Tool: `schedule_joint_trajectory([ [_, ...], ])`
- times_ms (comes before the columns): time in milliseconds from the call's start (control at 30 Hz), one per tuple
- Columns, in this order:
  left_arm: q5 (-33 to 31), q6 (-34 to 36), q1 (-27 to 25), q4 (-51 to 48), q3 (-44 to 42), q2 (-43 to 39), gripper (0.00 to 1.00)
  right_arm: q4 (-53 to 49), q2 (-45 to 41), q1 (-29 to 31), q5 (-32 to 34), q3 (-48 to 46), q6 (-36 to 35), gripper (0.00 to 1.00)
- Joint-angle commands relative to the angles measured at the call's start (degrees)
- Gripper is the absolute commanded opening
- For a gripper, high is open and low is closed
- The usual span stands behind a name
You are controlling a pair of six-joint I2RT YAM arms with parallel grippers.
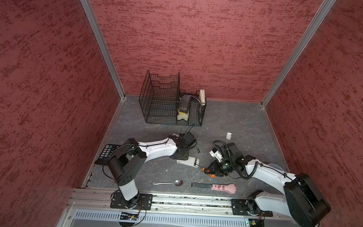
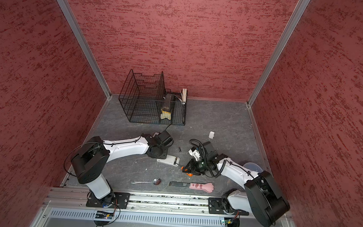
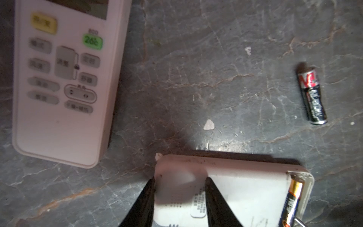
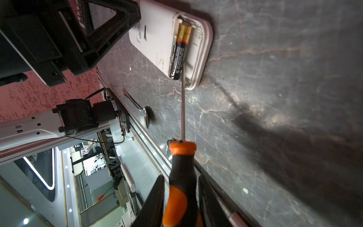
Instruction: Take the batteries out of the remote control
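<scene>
**A:** Where were the batts?

**B:** We saw two. The seated battery [image 4: 179, 49] lay in the open bay of the remote control [image 4: 157, 39]. The loose battery [image 3: 311, 94] lay on the table [image 3: 196, 59], apart from the remote.

**A:** Grippers?

**B:** The right gripper [image 4: 180, 178] was clamped on the handle of the screwdriver [image 4: 182, 110]. The tip was at the seated battery's black end, touching or just beside it. The left gripper [image 3: 180, 182] sat at the remote's other end, one finger at the edge and one on the back. Clamping or only pressing, we couldn't tell.

**A:** How did we reckon the batt would handle?

**B:** Light, rigid, round and smooth-jacketed, so prob. slippery and apt to roll once free. We judged a spring contact was likely holding it. The bay walls left no room for fingers, so we favoured levering under the exposed end, not pinching. Once it was out, we'd have gripped it across mid-body. The remote shell looked like light, hard plastic and would've skidded unless held down.
</scene>
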Motion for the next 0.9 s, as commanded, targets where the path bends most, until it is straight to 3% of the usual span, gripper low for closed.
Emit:
schedule_joint_trajectory([
  [0, 1.60, 0.19, -0.89, 1.51, -3.15, 3.80, 0.41, 1.27, -0.81, 0.32, -0.58, 2.60, -0.02, 0.00],
  [867, 0.63, -0.17, -1.81, 1.43, -4.51, 3.63, 0.41, -2.11, -0.92, -2.65, 1.31, 6.94, -1.85, 0.00],
])
